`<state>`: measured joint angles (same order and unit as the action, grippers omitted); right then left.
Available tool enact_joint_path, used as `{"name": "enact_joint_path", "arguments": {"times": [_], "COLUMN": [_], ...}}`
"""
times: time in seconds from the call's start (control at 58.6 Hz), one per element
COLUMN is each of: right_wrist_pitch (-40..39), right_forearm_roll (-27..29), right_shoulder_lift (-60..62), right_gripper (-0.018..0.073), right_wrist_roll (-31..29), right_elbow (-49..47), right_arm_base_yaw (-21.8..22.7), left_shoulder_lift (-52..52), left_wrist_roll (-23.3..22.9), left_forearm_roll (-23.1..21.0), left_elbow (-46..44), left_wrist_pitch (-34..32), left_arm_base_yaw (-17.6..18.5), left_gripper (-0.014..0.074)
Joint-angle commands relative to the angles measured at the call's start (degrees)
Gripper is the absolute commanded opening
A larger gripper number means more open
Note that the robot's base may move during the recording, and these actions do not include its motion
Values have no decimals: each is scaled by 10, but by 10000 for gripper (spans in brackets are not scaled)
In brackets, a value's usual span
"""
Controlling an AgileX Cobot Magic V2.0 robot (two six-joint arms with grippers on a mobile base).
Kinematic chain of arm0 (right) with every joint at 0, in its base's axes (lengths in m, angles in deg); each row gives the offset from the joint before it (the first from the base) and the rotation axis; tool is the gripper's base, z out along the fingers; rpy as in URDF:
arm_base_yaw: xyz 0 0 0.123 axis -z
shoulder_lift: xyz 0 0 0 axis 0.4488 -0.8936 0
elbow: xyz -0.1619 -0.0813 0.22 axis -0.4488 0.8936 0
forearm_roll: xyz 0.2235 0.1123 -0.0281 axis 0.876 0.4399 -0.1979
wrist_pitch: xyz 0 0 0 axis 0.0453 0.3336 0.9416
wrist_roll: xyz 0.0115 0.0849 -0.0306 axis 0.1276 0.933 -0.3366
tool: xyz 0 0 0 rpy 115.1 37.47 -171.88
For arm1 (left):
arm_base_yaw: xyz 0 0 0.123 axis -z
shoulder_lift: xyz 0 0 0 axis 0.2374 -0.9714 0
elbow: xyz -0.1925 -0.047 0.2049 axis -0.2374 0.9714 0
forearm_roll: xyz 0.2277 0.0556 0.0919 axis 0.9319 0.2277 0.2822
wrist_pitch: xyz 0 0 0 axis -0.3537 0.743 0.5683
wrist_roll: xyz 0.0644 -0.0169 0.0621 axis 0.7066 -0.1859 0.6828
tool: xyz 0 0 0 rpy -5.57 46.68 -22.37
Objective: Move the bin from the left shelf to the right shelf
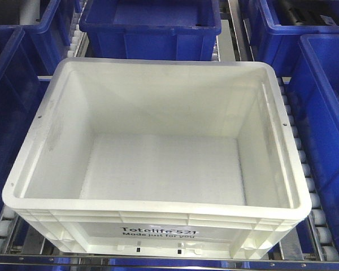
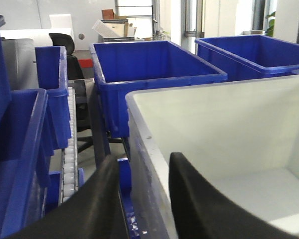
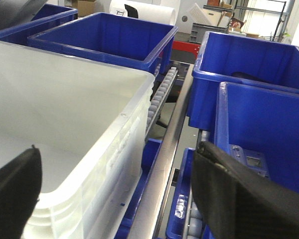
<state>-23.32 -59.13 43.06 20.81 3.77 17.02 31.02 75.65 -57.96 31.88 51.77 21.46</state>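
Note:
The white bin [image 1: 158,96] sits empty on the roller shelf, its printed side facing me, with dark blue crates all around it. Neither gripper shows in the front view. In the left wrist view my left gripper [image 2: 144,158] is open and straddles the bin [image 2: 229,129] at its left wall, one black finger [image 2: 94,209] outside and the other inside. In the right wrist view my right gripper [image 3: 118,147] is wide open astride the right wall of the bin [image 3: 65,94], with one finger [image 3: 10,199] inside and the other out over a blue crate.
Dark blue crates stand behind [image 1: 152,28], left [image 1: 11,113] and right [image 1: 327,124] of the bin. White roller tracks [image 1: 305,169] and a metal rail [image 3: 164,164] run along the bin's right side. More blue crates [image 2: 154,69] fill the lanes beyond.

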Motion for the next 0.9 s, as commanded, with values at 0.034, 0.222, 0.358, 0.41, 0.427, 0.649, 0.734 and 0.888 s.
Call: {"name": "enact_joint_path", "arguments": {"times": [0.034,0.222,0.358,0.41,0.427,0.649,0.734,0.888], "right_wrist_pitch": [-39,-44,-43,-40,-40,-38,-38,-38], "right_forearm_roll": [-22,-103,-176,-193,-198,-198,-198,-198], "right_shoulder_lift": [-11,-11,-11,-11,-11,-11,-11,-11], "right_gripper": [585,585,585,585,585,585,585,585], "right_wrist_roll": [12,77,155,170,177,180,180,180], "right_elbow": [-13,-13,-13,-13,-13,-13,-13,-13], "right_arm_base_yaw": [0,0,0,0,0,0,0,0], "left_shoulder_lift": [-16,-16,-16,-16,-16,-16,-16,-16], "left_wrist_roll": [-2,-2,-2,-2,-1,0,0,0], "left_forearm_roll": [-8,-8,-8,-8,-8,-7,-7,-7], "left_elbow": [-6,-6,-6,-6,-6,-6,-6,-6], "left_wrist_pitch": [-70,-70,-75,-78,-79,-80,-80,-80], "left_arm_base_yaw": [3,3,3,3,3,3,3,3], "left_gripper": [237,237,237,237,237,237,237,237]}}
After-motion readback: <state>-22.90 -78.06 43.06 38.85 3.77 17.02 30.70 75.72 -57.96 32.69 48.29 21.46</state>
